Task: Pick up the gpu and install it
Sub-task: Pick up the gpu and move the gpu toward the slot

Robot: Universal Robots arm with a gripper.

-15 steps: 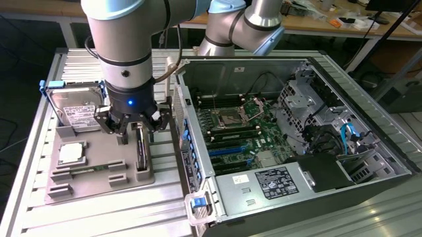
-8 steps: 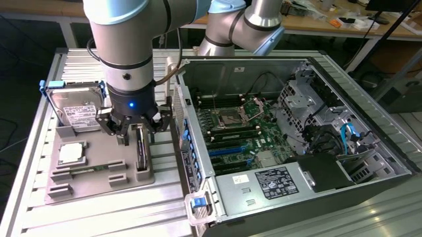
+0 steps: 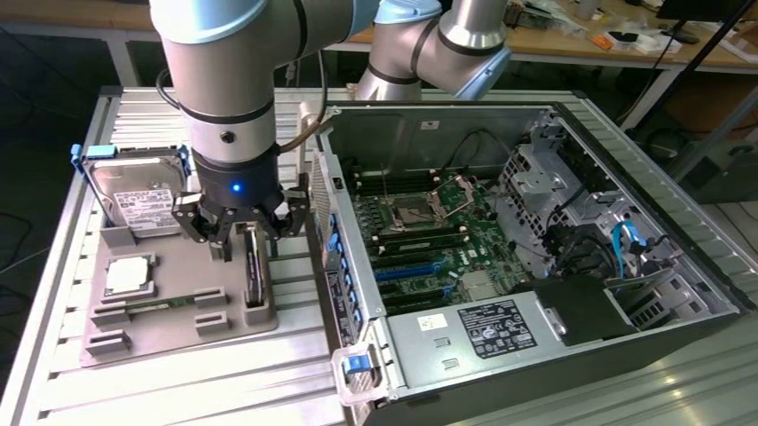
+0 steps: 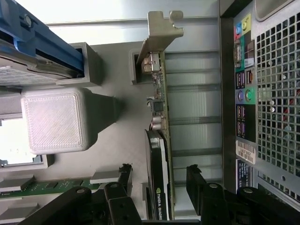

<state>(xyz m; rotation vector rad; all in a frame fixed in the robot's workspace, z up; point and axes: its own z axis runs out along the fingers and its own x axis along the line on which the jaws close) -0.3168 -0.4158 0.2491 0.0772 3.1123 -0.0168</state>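
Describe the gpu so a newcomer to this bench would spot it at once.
Beside the open computer case, on the exterior view's left, lies a grey tray. The gpu stands on edge in its slot nearest the case, straddled by the open gripper. Unlike the boxy blue-framed hard drive and square silver chip, it is a thin dark card with a metal bracket.

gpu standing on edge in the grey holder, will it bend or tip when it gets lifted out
The gpu looks like a rigid circuit board with a metal bracket, so probably stiff, not floppy. It stands thin on edge in the grey holder, so likely to tip once freed. Bare components suggest it is fragile.
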